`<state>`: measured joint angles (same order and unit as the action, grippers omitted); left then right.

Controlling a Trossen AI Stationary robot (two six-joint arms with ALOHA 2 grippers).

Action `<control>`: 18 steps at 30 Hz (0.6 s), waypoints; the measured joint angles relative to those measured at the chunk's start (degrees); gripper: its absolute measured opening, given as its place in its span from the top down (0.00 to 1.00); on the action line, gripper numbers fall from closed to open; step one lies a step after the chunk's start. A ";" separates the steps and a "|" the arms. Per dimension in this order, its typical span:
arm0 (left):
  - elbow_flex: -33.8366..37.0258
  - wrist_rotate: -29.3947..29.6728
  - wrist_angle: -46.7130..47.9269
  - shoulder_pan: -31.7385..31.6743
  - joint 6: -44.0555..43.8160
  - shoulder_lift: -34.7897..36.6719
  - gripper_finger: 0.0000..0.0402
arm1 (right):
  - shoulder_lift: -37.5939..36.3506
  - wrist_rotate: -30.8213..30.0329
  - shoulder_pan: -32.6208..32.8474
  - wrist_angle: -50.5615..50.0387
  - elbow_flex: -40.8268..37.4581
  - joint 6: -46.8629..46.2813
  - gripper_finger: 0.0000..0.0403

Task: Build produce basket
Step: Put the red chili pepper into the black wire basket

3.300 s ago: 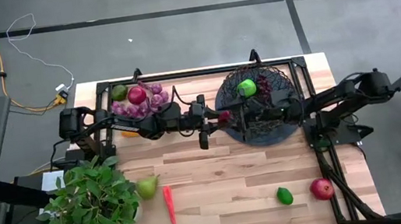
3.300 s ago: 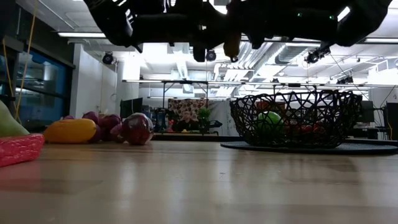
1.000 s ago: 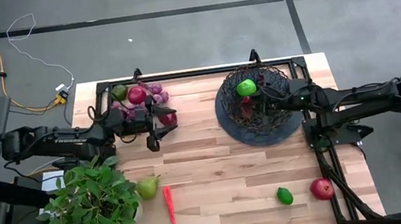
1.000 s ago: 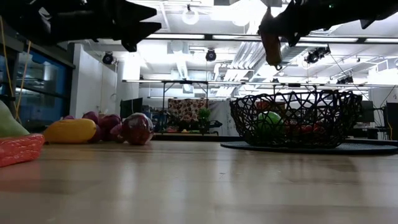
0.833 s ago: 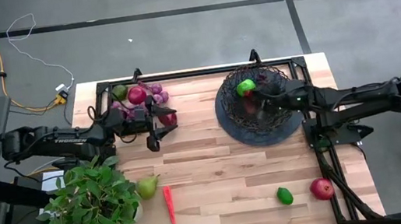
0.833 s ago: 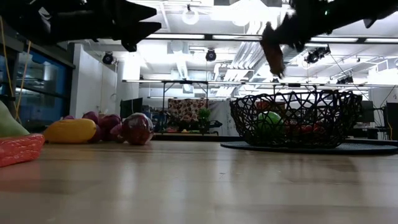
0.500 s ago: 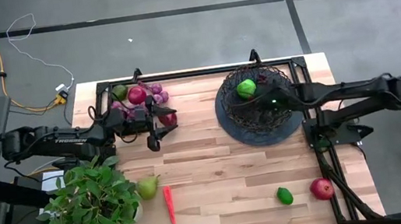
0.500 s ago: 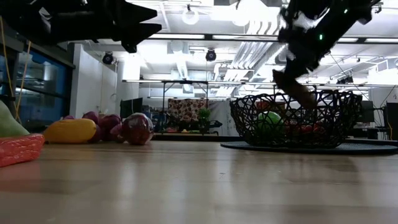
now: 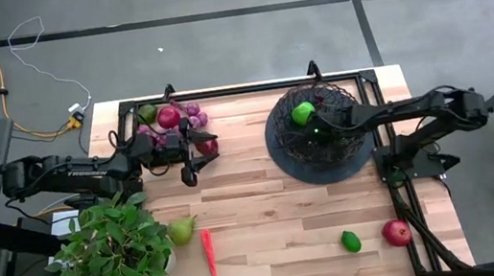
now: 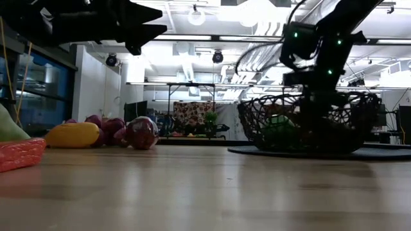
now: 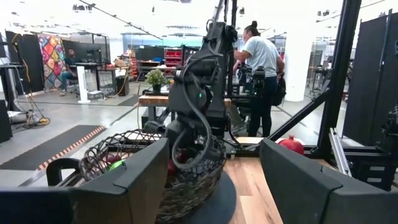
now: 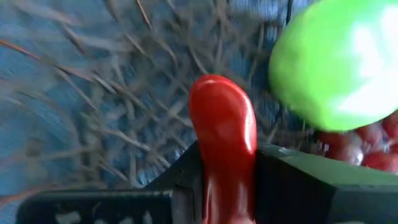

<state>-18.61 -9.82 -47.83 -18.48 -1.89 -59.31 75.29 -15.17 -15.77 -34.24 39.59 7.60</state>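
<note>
Clamping a red chilli pepper point(image 12: 224, 134), the right gripper point(image 9: 316, 131) has dipped from above the rim into the basket point(image 9: 290, 156) beside the green fruit point(image 12: 339, 65) (release seems next); farther off, the left gripper point(image 9: 188, 156) hovers half-open, empty.

chilli pepper point(image 12: 225, 146) lower end hidden between pincer fingers
</note>
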 joint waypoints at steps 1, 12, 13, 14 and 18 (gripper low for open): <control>0.00 0.00 0.00 0.00 0.00 0.00 0.40 | 0.72 -0.19 0.00 -0.86 0.00 0.37 0.83; 0.00 1.70 -0.02 0.00 0.55 -0.04 0.40 | 3.17 -0.82 0.00 0.17 0.00 -0.03 0.83; 0.00 1.70 0.00 0.00 0.55 -0.04 0.40 | 3.17 -0.84 0.00 0.17 0.00 -0.05 0.83; 0.00 1.70 -0.02 0.00 0.55 -0.04 0.40 | 3.17 -0.84 0.00 0.17 0.00 -0.03 0.83; 0.00 1.70 -0.02 0.00 0.51 -0.04 0.40 | 3.17 -0.64 0.00 0.15 0.00 -0.05 0.81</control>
<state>-18.61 -8.12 -47.86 -18.48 -1.38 -59.35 78.46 -15.81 -15.77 -34.09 39.59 7.55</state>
